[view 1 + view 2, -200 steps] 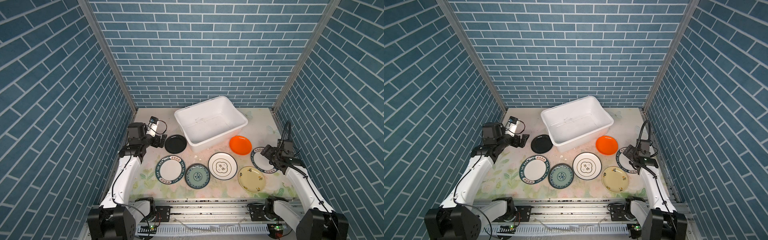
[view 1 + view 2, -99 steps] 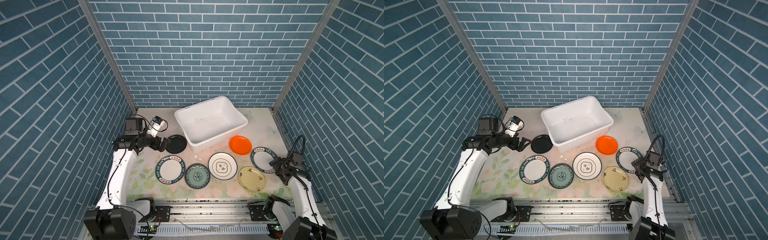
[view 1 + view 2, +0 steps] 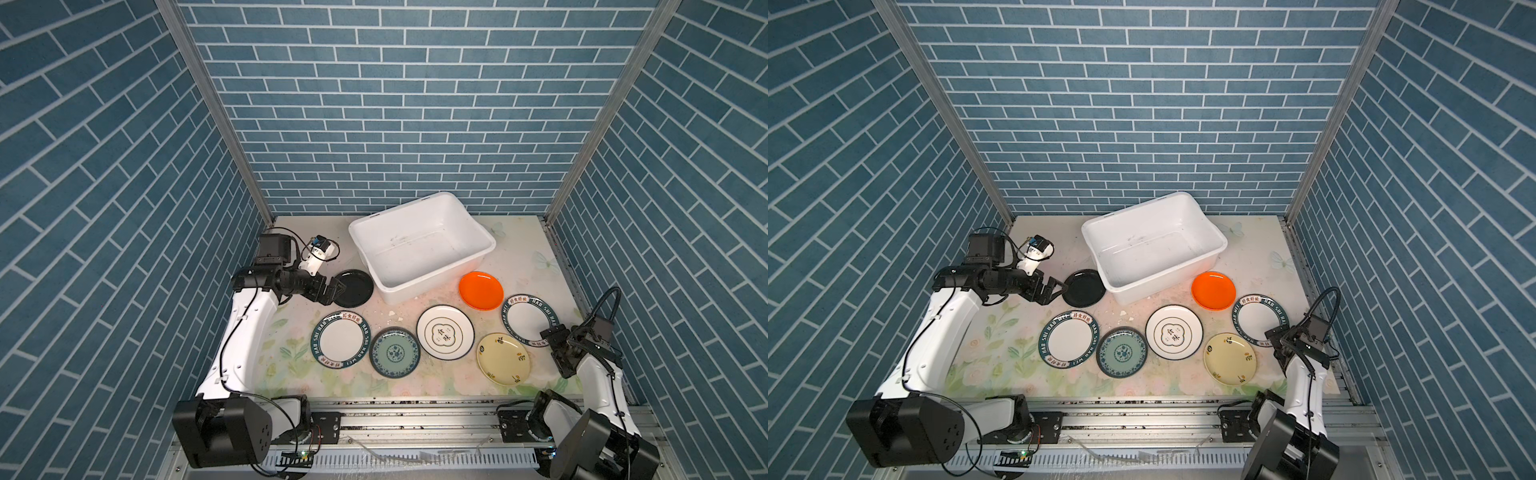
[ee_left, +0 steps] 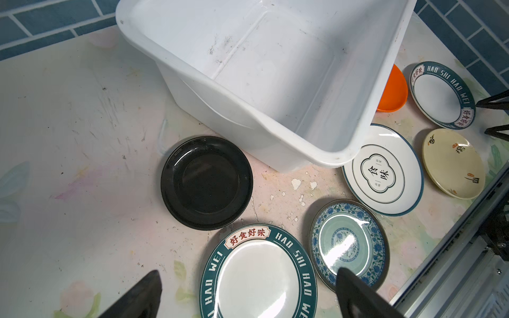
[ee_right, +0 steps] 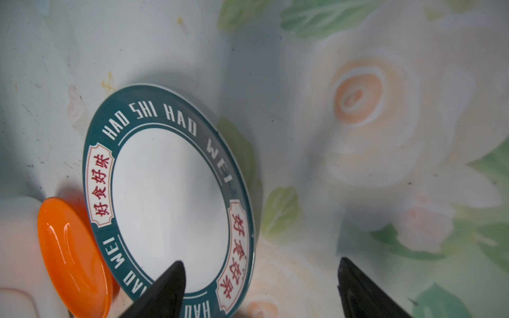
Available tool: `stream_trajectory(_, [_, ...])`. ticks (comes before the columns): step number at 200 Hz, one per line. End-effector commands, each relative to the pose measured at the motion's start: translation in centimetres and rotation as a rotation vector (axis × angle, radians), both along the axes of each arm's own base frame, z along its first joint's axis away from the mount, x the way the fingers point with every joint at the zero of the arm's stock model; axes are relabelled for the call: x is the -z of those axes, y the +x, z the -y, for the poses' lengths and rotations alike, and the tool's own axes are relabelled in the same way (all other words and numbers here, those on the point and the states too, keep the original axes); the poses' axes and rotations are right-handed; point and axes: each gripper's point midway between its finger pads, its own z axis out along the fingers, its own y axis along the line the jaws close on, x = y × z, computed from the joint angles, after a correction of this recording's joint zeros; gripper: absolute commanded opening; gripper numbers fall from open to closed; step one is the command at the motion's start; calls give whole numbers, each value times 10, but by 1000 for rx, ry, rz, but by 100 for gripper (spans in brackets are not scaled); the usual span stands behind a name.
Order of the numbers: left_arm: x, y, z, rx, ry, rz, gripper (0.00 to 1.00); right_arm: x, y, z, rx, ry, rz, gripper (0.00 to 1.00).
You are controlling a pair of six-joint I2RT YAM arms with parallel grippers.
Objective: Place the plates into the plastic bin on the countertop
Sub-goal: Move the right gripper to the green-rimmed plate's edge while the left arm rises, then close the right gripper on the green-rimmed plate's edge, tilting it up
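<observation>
**A:** Is anything in the bin?

**B:** Nothing. It sits at the far middle of the counter, skewed. Its long axis runs left to right, with the right end farther off. All seven plates lie flat on the counter around its near side.

**A:** What do the left fingers have?

**B:** Nothing; they are spread wide and empty. In both top views they point right at the black plate, whose left rim is just beside the tips. They do not touch it, being well above the counter. The bin's near left corner is just right of that plate.

**A:** And the right fingers?

**B:** Also well apart, gripping nothing. The right wrist view shows one finger over the white well of the lettered plate on the right. The other is out over bare counter, so that plate's rim lies between them. Its far left rim meets the orange plate.

**A:** Which plate goes first?

**B:** Probably the lettered one on the right, since the right gripper is already down at it while the left one is still high up. A round plate has no long axis, so the rim is what matters. The left arm likely has to catch the black plate's left rim, then carry it a short way right and far over the bin wall. The lettered plate has the longer trip, left and far past the orange one.
</observation>
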Motion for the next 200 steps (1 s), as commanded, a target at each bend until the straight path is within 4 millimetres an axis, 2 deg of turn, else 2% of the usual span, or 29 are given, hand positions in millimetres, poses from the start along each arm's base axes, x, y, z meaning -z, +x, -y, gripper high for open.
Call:
stream_trajectory(1, [-4, -3, 3, 19, -1, -2, 100, 3, 5, -8, -38, 49, 35, 85])
stream_trajectory(78, [3, 2, 3, 41, 22, 20, 99, 16, 14, -19, -72, 178, 68, 79])
stream_trajectory(124, [9, 16, 7, 50, 0, 31, 99, 25, 12, -23, -74, 238, 46, 75])
stream_trajectory(200, [16, 26, 18, 94, -70, 1, 100, 37, 9, -30, -67, 313, 12, 66])
